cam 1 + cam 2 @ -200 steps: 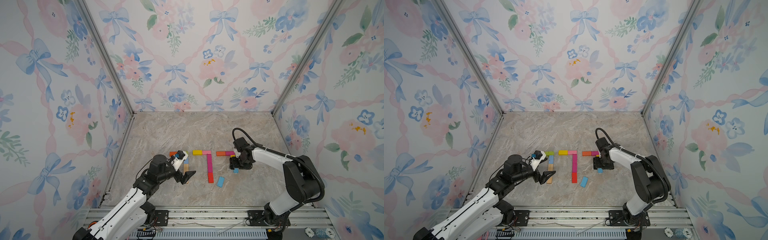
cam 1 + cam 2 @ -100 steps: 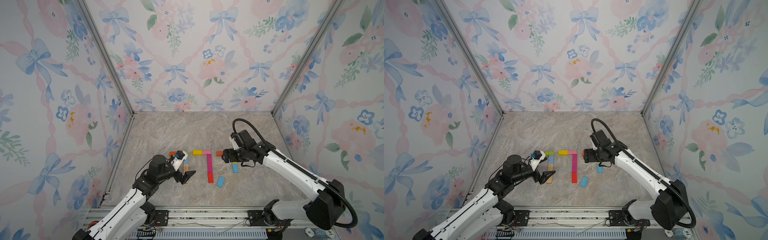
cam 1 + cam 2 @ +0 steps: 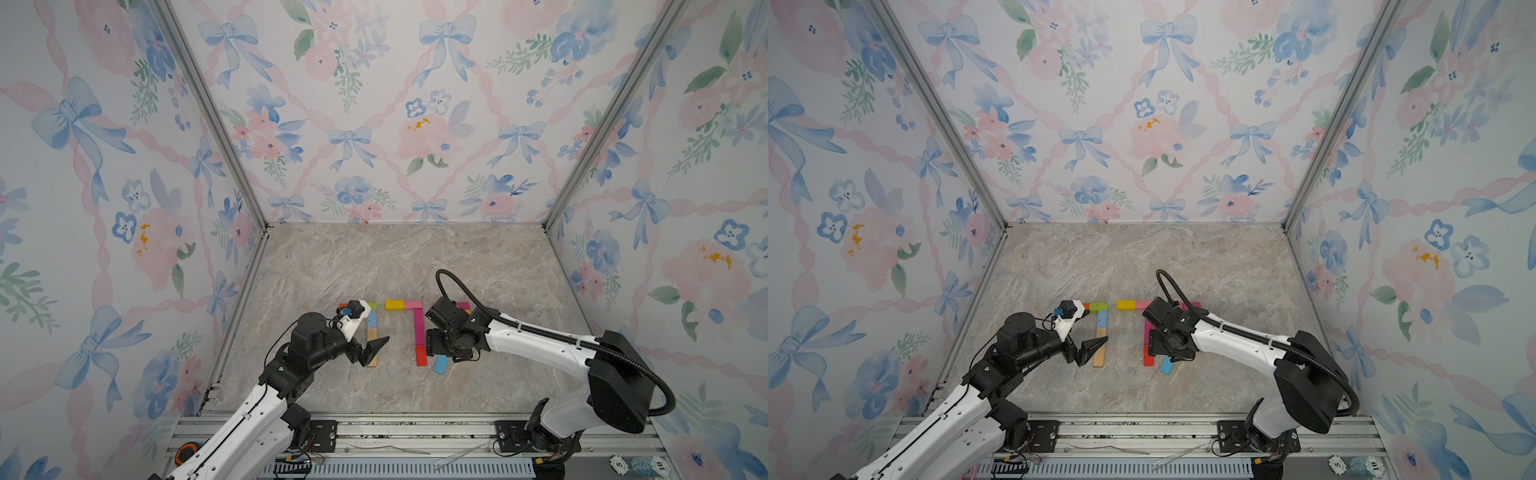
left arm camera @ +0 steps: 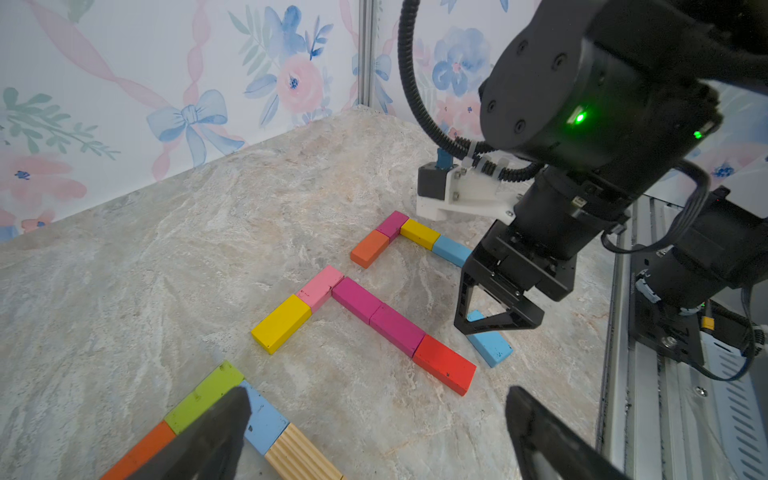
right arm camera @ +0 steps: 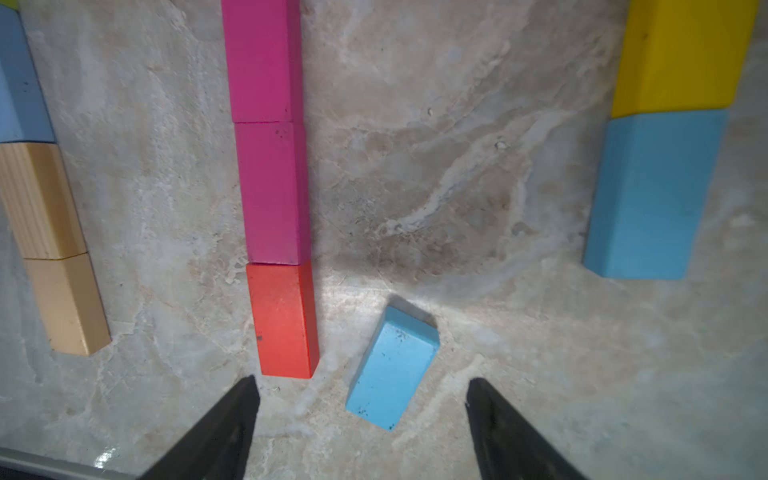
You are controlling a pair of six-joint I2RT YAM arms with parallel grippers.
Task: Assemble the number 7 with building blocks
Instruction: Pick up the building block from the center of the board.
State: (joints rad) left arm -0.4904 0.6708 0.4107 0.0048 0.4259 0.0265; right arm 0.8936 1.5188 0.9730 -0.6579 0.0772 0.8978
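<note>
The building blocks lie flat in three 7 shapes on the marble floor. The left one has a green block (image 3: pixel 372 306) over blue and wood blocks (image 3: pixel 372 345). The middle one runs yellow (image 3: pixel 394 305), pink, magenta (image 3: pixel 418 328), red (image 3: pixel 421 356). The right one (image 4: pixel 419 233) is mostly hidden under my right arm in both top views. A loose blue block (image 5: pixel 390 365) (image 3: pixel 440 364) lies tilted beside the red block. My right gripper (image 5: pixel 361 384) hangs open just above it, a finger on either side. My left gripper (image 4: pixel 378 395) (image 3: pixel 365 353) is open and empty by the wood blocks.
Floral walls close in the floor on three sides. A metal rail (image 3: pixel 415 428) with both arm bases runs along the front edge. Poker chips (image 3: pixel 636 465) sit beyond it at the front right. Bare floor stretches behind the blocks.
My right arm has swung from the right 7 leftward and forward, ending over the loose blue block. The left arm has risen slightly.
</note>
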